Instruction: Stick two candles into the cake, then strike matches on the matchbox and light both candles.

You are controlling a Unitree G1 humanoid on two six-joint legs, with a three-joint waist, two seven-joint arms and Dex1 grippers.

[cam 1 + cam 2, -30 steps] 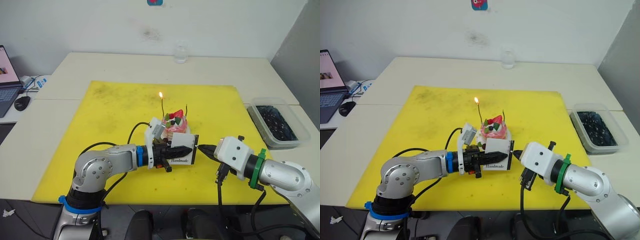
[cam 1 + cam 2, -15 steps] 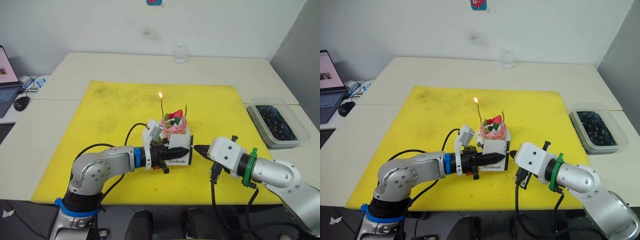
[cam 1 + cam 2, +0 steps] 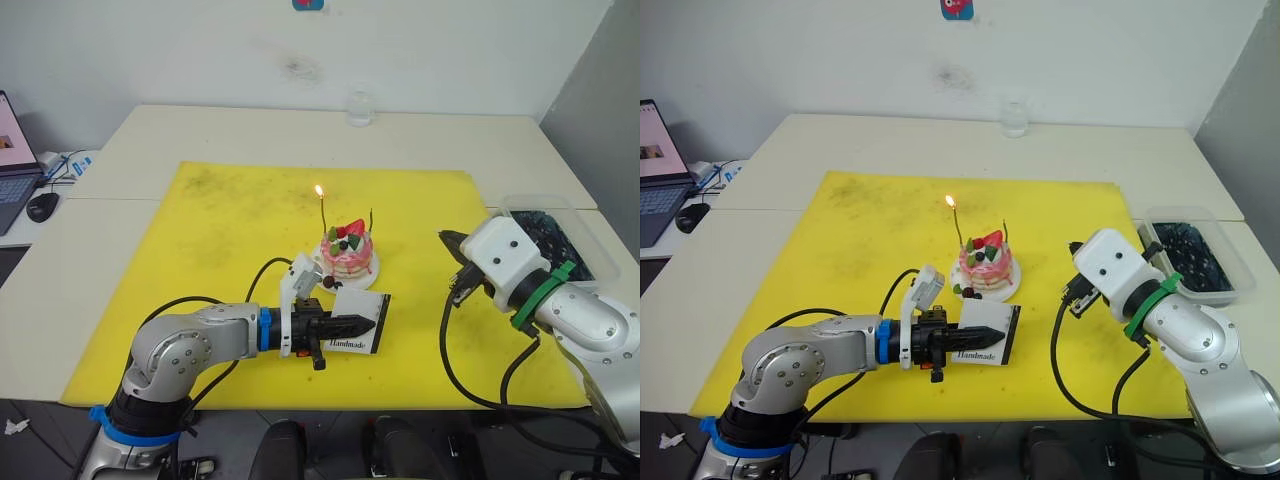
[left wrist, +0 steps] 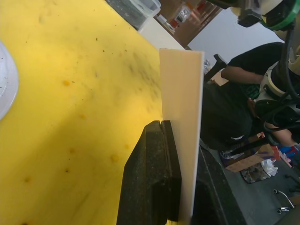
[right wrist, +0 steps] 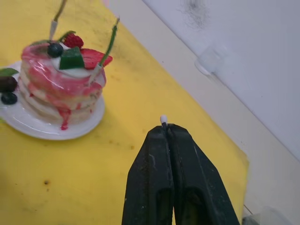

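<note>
Pink and round, the cake (image 3: 350,250) sits on a white plate (image 3: 331,269) in the middle of a yellow mat (image 3: 220,230). It has white cream, a red strawberry and dark berries on top. Two thin candles stand up in it. One candle (image 3: 323,212), on the robot's left, stands nearly straight and has a small flame at its tip. The other candle (image 3: 371,220) is shorter above the cake, leans a little and has no flame.

The left gripper (image 3: 350,326) lies low over the mat, just in front of the cake, and points toward the robot's right. Its fingers are clamped on the matchbox (image 3: 361,320). The box is white with a black strip along its right edge and the word "Handmade" in black. It stands on edge, tilted, with its flat side facing the robot.

The right gripper (image 5: 165,136) is up above the mat, to the right of the cake and apart from it. Its fingers are pressed together on one match (image 5: 163,120). A tiny pale tip of the match pokes out between the fingers and points toward the back of the table.
</note>
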